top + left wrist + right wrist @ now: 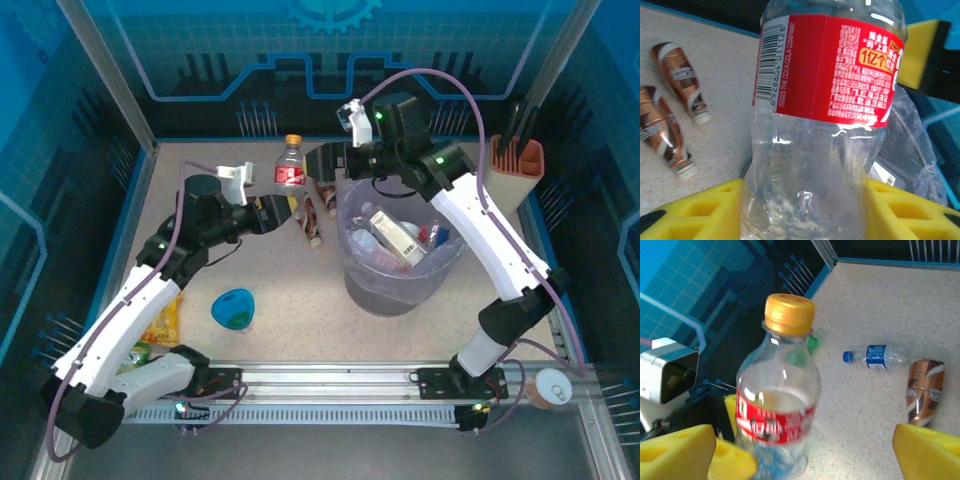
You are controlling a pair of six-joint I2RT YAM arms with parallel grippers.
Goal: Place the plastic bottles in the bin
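Progress partial: several bottles lie in lined grey round bin. Left gripper clamps upright clear red-labelled, orange-capped plastic bottle by table's far edge; right gripper gapes empty. Brown-wrapped bottles wait on table.

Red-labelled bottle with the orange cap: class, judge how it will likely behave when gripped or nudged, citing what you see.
The red-labelled bottle looks clear and seemingly empty, so probably light. Its thin plastic may dent between the pads of the left end effector. Upright and narrow, it could tip if bumped near the orange cap.
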